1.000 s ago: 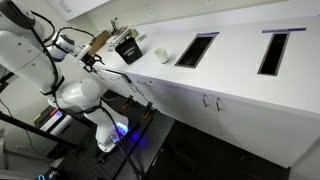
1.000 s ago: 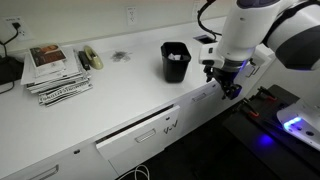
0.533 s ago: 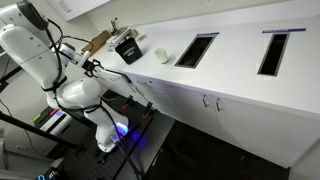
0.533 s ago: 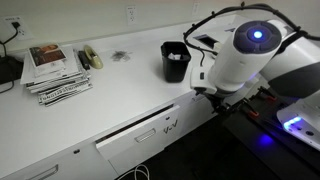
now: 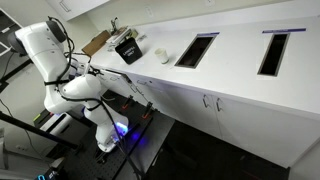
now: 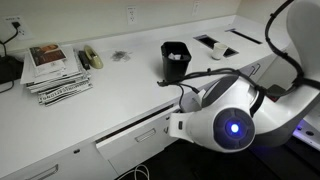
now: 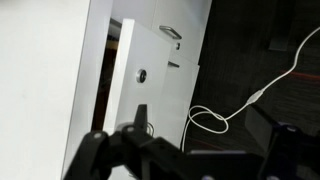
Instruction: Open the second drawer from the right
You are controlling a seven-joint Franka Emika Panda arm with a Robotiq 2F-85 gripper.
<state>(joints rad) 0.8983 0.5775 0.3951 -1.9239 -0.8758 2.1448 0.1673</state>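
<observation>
Drawer white-fronted, ajar | end effector fingers apart, empty | magazine print unreadable

1. In an exterior view, high, distant, down along the counter.
2. In an exterior view, close over the counter.
3. Both share the bin.
4. Wrist view: close on cabinet fronts.
</observation>
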